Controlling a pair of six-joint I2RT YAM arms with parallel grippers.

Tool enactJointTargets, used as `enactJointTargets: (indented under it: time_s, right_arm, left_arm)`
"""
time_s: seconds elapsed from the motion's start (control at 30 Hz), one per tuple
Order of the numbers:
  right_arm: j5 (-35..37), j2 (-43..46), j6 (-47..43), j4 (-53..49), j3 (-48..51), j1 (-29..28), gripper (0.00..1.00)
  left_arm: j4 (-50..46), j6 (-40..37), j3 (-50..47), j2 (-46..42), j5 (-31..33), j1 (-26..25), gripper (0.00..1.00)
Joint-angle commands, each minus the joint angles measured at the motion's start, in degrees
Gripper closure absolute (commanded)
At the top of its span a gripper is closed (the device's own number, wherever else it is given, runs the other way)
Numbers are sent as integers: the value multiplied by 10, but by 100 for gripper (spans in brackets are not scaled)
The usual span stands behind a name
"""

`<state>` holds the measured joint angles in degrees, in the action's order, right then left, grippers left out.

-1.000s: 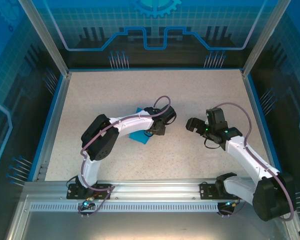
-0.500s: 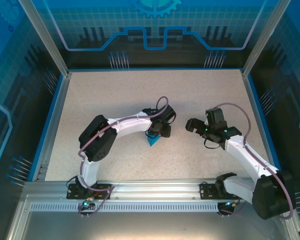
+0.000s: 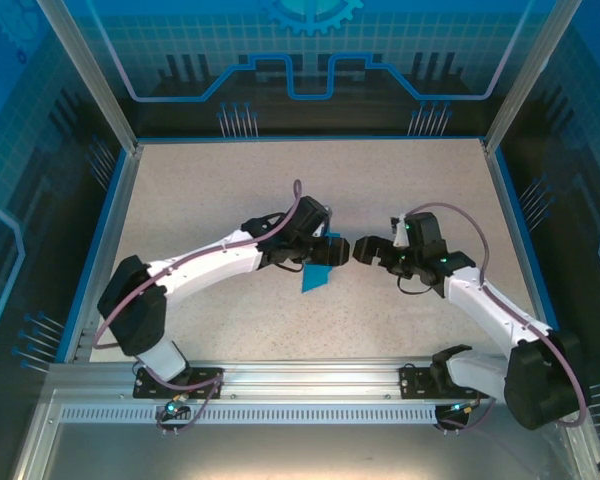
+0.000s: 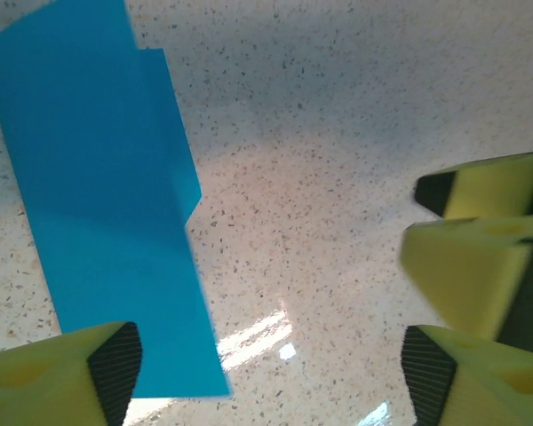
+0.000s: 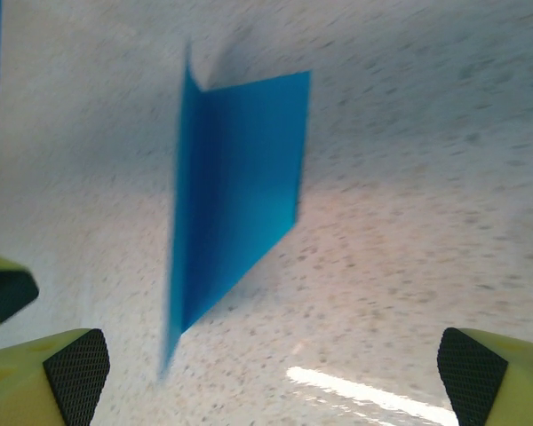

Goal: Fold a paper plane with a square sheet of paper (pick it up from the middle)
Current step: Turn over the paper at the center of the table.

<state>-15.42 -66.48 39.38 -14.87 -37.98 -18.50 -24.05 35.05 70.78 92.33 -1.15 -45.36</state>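
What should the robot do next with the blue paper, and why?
Probably lower the right gripper onto the folded blue paper to press its crease. The left gripper stands open, gripping nothing, and the top flap sits uneven and slightly lifted.

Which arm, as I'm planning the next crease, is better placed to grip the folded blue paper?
Probably right: the folded bright blue paper sheet sits between the open fingers of the right pincer, but off to one side under the left pincer.
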Motion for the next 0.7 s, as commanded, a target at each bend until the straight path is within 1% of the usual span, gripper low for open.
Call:
enactJointTargets:
  time_s: [0.0,0.17,0.33,0.43,0.5,0.6,0.67]
  right_arm:
    - [-44,-29,-1,31,-8,-33,1]
    - [-54,-85,30,48,-18,-61,2]
    - [-59,-141,59,56,-33,-96,11]
    - [-52,-166,83,67,-31,-104,17]
    - [-42,-174,92,70,-28,-104,19]
    - [-28,-174,95,66,-27,-104,20]
    - [-23,-174,94,61,-28,-104,20]
  left_arm:
    - [41,33,-48,-42,-17,34,14]
    - [99,79,-126,-64,-55,88,8]
    - [151,101,-165,-53,-99,115,6]
    - [198,112,-172,-31,-142,120,12]
    - [217,114,-164,-8,-161,121,19]
    - [231,108,-142,29,-169,122,30]
    - [228,99,-121,53,-163,122,35]
